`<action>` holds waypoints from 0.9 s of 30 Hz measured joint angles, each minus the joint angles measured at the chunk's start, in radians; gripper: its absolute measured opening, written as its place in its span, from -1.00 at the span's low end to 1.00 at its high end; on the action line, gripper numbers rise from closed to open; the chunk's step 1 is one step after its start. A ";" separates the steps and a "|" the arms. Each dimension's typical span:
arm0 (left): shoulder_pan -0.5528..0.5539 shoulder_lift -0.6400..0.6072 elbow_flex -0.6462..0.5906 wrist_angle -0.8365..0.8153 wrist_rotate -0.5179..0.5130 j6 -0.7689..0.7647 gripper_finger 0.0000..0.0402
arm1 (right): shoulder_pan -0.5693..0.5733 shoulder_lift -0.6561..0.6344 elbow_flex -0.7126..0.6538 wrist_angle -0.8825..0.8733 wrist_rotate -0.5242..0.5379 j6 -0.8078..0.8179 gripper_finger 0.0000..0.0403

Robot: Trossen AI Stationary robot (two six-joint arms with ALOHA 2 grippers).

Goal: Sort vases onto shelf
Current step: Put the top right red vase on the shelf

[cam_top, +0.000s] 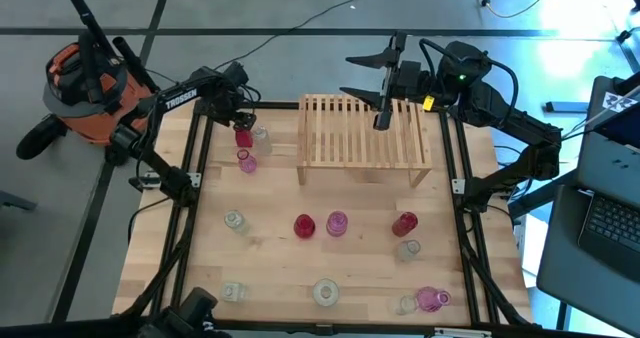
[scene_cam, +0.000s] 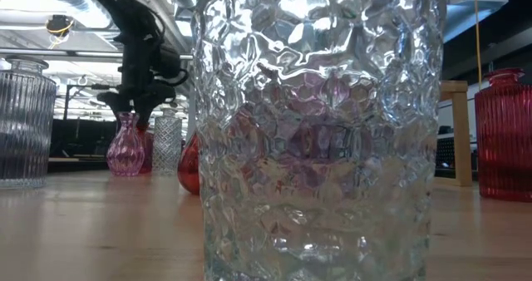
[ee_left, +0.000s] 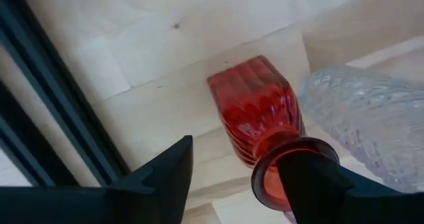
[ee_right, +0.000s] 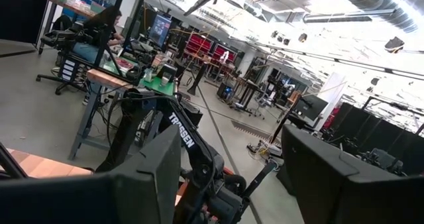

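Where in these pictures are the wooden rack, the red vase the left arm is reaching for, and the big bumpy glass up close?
Wooden rack (cam_top: 362, 130), high view, on its slats.
Red vase (ee_left: 255, 108), left wrist view, on its ribbed body.
Bumpy clear glass (scene_cam: 320, 131), low view, on its dimpled wall.

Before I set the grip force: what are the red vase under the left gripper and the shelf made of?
The red vase looks like ribbed, glossy, translucent glass: light passes through it and its rim shines. The shelf looks like pale unfinished wood: matte parallel slats. The left gripper is open at the vase's rim.
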 joint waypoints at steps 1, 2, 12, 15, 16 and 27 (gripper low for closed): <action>0.000 0.001 0.000 0.000 0.003 0.000 -0.04 | 0.000 0.000 0.000 -0.002 0.000 0.000 0.04; 0.000 0.001 -0.001 0.000 0.004 0.000 -0.09 | 0.000 0.000 0.000 -0.004 0.000 0.000 0.04; 0.000 0.001 -0.001 -0.003 0.029 0.041 -0.77 | 0.000 0.000 0.000 -0.005 0.000 -0.001 0.04; 0.000 -0.002 -0.001 -0.015 0.045 0.052 -0.91 | 0.000 0.000 0.000 -0.005 0.000 -0.001 0.04; -0.001 -0.003 -0.001 -0.018 0.043 0.053 -0.91 | 0.000 0.000 0.000 -0.005 0.000 -0.001 0.04; -0.001 -0.109 -0.002 -0.087 -0.006 0.052 -0.91 | 0.000 0.000 0.000 -0.005 0.000 -0.001 0.04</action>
